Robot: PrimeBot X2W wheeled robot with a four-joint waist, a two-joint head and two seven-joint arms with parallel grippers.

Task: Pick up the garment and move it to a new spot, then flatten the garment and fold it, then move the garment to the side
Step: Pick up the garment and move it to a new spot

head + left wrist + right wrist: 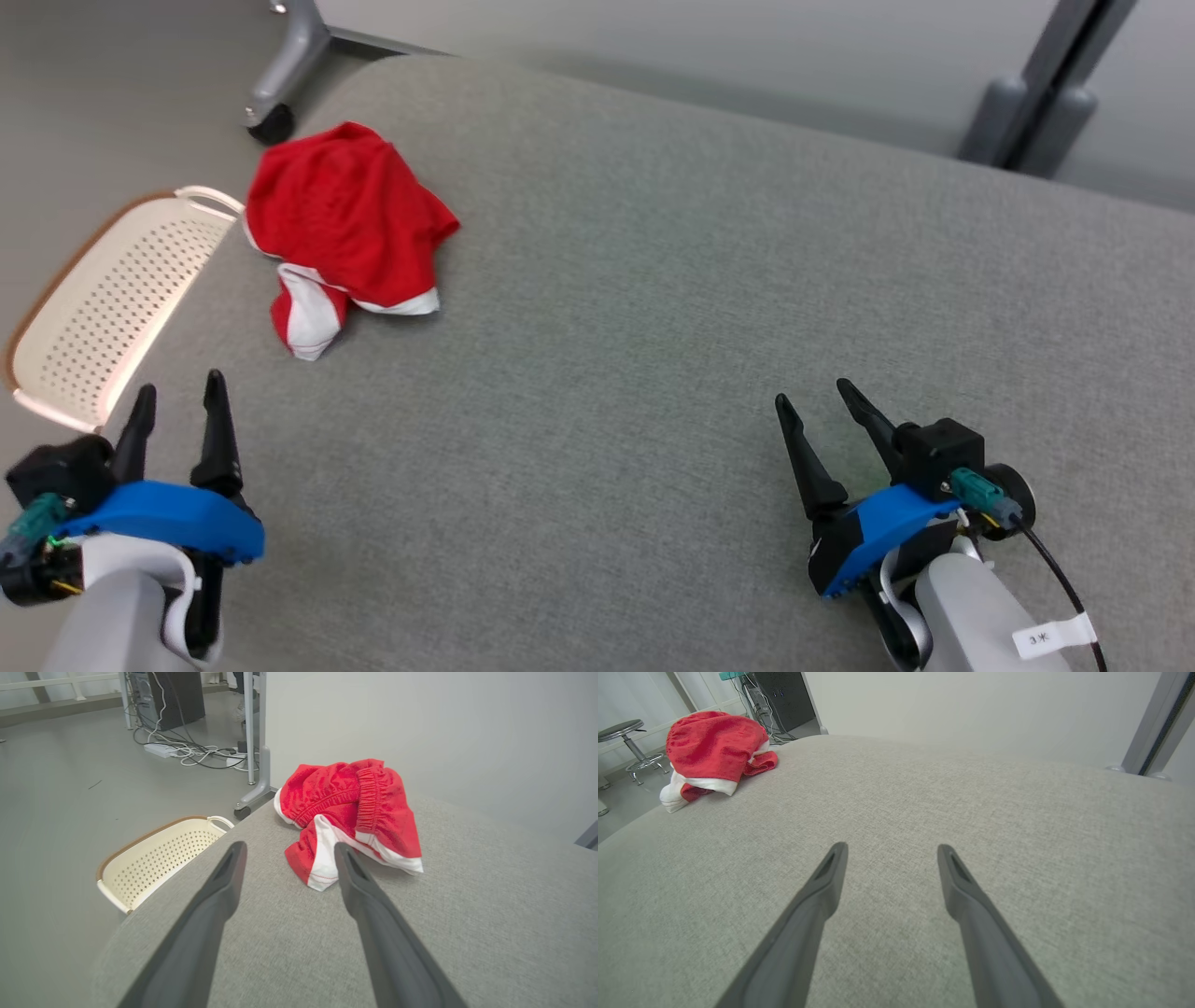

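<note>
You've got the garment (pixel 345 219), red shorts w/ white trim, crumpled in a heap at the far-left corner of the grey padded table (pixel 653 327), close to its left edge. Your L gripper (pixel 179 381) is at the near left, fingers spread apart & holding nothing. The garment lies ahead of it, farther off & a bit to the right, near but not touching. In the L wrist view the white-edged leg hem sits just beyond the tips, btwn the two fingers & closer to the right one, w/ bare table fabric below the fingers. The elastic waistband shows on top of the heap there. Your R gripper (pixel 811 390) is at the near right, fingers also apart & empty, over bare table. The garment is well apart from it, off to the left & farther away; in the R wrist view it shows at top left. A cream perforated basket (pixel 103 308) w/ brown rim sits lower, off the table's left edge, just left of the L gripper & nearer than the garment.
</note>
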